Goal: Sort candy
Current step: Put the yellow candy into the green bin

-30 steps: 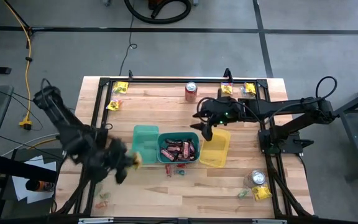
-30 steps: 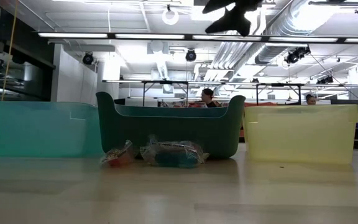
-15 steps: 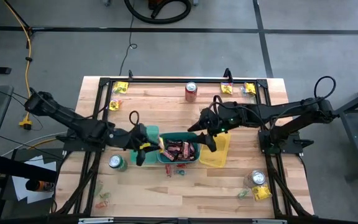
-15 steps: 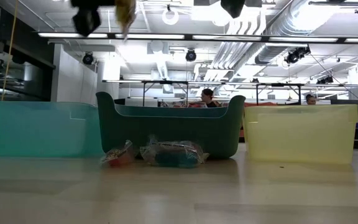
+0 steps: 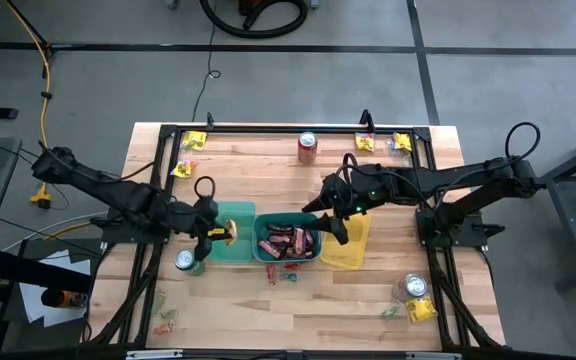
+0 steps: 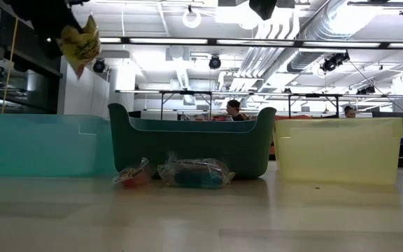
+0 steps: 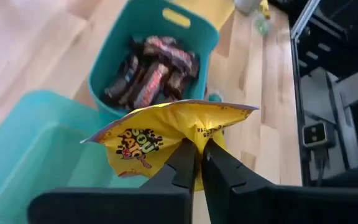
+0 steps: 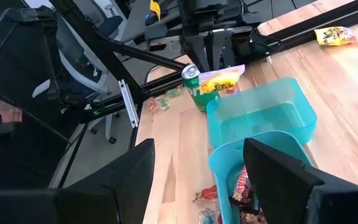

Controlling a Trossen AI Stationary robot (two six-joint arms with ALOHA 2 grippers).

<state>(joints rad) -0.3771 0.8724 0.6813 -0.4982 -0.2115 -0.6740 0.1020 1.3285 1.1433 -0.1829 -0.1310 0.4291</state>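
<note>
- Our left gripper [image 7: 197, 163] is pinched tight on a yellow candy packet [image 7: 166, 134], holding it by one crimped edge so the rest hangs free above the light teal bin [image 5: 230, 230].
- In the high view the packet [image 5: 225, 236] sits roughly over that bin's middle, clear of the green can [image 5: 186, 261]; we would want to keep it there until letting go, since a dangling wrapper can drift as it falls.
- The dark teal bin [image 5: 288, 238] next door already holds the brown-red bars [image 5: 286, 240], so we should keep clear of its rim.
- Whether the yellow bin [image 5: 350, 240] is the meant home for yellow packets we cannot tell; from above it looks empty, though the right arm covers part of it.
- Our right gripper [image 8: 197, 180] hovers with jaws wide and nothing in them, over the seam between the dark teal and yellow bins; we would hold it there so the arms do not meet.
- Lowering before release should keep the packet from bouncing out.
- More sweets lie loose: clear-wrapped ones [image 5: 286, 273] in front of the bins and yellow packets [image 5: 191, 141] near the table's corners.
</note>
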